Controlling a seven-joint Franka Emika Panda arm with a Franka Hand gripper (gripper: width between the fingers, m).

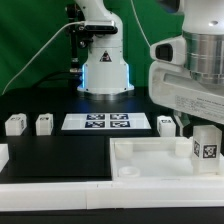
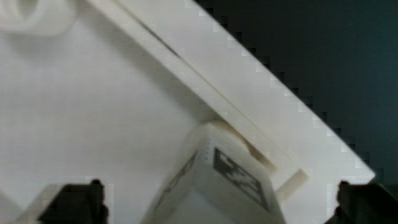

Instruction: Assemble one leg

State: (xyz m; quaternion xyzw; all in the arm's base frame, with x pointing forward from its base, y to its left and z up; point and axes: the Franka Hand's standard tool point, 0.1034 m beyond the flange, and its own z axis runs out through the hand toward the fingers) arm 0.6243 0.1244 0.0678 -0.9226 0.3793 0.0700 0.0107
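Note:
A leg (image 1: 206,146), a small white block with a black-and-white tag, stands on the near right corner of the large white tray-like piece (image 1: 150,160). My gripper (image 1: 198,128) hangs right over it. In the wrist view the leg (image 2: 228,178) sits between my two dark fingertips (image 2: 75,203), with a gap on each side. The gripper (image 2: 219,205) is open and holds nothing. Three more legs stand on the black table: two at the exterior view's left (image 1: 14,125) (image 1: 44,124) and one just behind the tray-like piece (image 1: 166,124).
The marker board (image 1: 104,122) lies flat in the middle of the table. The robot base (image 1: 105,70) stands behind it. The tray-like piece's raised rim (image 2: 214,85) runs diagonally close beside the leg. Its round socket (image 1: 126,168) shows near the front.

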